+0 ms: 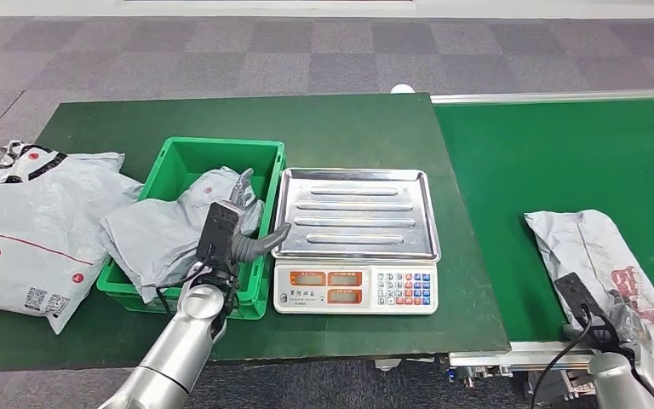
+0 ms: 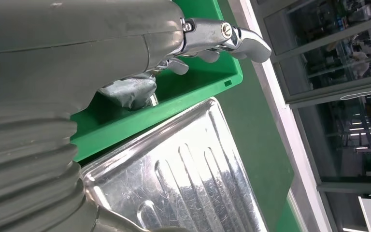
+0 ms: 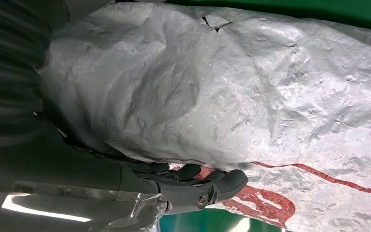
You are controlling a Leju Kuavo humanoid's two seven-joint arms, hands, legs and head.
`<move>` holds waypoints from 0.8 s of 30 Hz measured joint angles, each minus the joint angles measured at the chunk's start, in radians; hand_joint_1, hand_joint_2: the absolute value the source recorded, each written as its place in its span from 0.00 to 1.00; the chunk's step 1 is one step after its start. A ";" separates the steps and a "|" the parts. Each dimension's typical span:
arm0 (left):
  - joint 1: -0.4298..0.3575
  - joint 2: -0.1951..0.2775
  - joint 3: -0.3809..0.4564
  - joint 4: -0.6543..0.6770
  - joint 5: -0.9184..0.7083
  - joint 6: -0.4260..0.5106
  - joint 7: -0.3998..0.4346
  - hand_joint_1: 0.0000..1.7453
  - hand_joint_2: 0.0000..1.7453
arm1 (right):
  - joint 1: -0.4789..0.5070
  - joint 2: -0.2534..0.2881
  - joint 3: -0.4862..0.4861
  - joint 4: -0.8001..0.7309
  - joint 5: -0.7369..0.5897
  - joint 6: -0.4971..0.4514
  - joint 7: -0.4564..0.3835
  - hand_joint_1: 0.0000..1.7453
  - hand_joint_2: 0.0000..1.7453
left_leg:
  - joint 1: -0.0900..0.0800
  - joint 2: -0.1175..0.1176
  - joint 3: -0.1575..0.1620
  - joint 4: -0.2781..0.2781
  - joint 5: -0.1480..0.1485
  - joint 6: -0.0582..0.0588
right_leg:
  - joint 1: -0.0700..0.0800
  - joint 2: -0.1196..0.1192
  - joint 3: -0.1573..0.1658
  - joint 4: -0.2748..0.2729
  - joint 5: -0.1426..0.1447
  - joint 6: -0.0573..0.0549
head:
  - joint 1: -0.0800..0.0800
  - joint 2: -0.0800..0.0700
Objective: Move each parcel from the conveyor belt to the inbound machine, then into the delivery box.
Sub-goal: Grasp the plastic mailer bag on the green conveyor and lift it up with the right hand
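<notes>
A grey parcel (image 1: 592, 247) with red print lies on the green conveyor belt (image 1: 562, 153) at the right. My right hand (image 1: 626, 328) is at its near edge; in the right wrist view the dark fingers and thumb (image 3: 193, 186) lie open against the parcel (image 3: 251, 87). Another grey parcel (image 1: 166, 230) lies crumpled in the green delivery box (image 1: 189, 152). My left hand (image 1: 234, 226) hovers over that box's right side with fingers spread, holding nothing. The left wrist view shows the left hand (image 2: 101, 43) above the parcel (image 2: 130, 92) and the box wall (image 2: 193, 92).
The inbound scale with its bare steel tray (image 1: 356, 213) and keypad front (image 1: 353, 288) stands between box and belt; the tray (image 2: 193, 183) is close under my left thumb. A large grey bag (image 1: 34, 230) lies on the table's left end.
</notes>
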 joint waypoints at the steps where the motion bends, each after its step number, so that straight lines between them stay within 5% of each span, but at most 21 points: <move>1: 0.000 0.000 0.000 0.000 0.000 0.000 0.000 0.00 1.00 | 0.000 0.000 -0.001 0.000 0.000 0.000 0.000 0.00 1.00 | 0.000 0.000 0.000 0.000 0.000 0.000 | 0.000 0.000 0.000 0.000 0.000 0.000 | 0.000 0.000; 9: 0.000 0.001 0.000 0.000 -0.001 -0.006 0.002 0.00 1.00 | 0.004 0.001 -0.011 -0.001 -0.077 0.072 -0.060 0.00 1.00 | 0.000 0.000 0.001 0.000 0.000 0.001 | 0.000 0.000 0.002 -0.001 0.000 0.001 | 0.000 0.000; 13: -0.001 0.001 0.000 0.001 -0.002 -0.008 0.000 0.00 1.00 | 0.010 0.006 -0.030 -0.001 -0.187 0.167 -0.135 0.95 1.00 | 0.000 0.000 0.001 0.000 0.000 0.001 | 0.000 0.000 0.001 -0.001 0.000 0.001 | 0.000 0.000; 14: -0.002 0.001 0.000 0.002 -0.003 -0.010 -0.001 0.00 1.00 | 0.013 0.007 -0.035 -0.004 -0.202 0.176 -0.143 1.00 1.00 | 0.000 0.000 0.001 0.000 0.000 0.001 | 0.000 0.000 0.001 -0.001 0.000 0.001 | 0.000 0.000; 24: -0.009 -0.021 0.000 0.006 -0.049 -0.024 0.028 0.00 1.00 | 0.085 0.067 -0.041 -0.176 -0.120 0.150 -0.079 1.00 1.00 | 0.001 0.001 0.001 0.000 -0.001 0.000 | 0.001 0.001 0.001 -0.001 0.000 0.000 | 0.000 0.000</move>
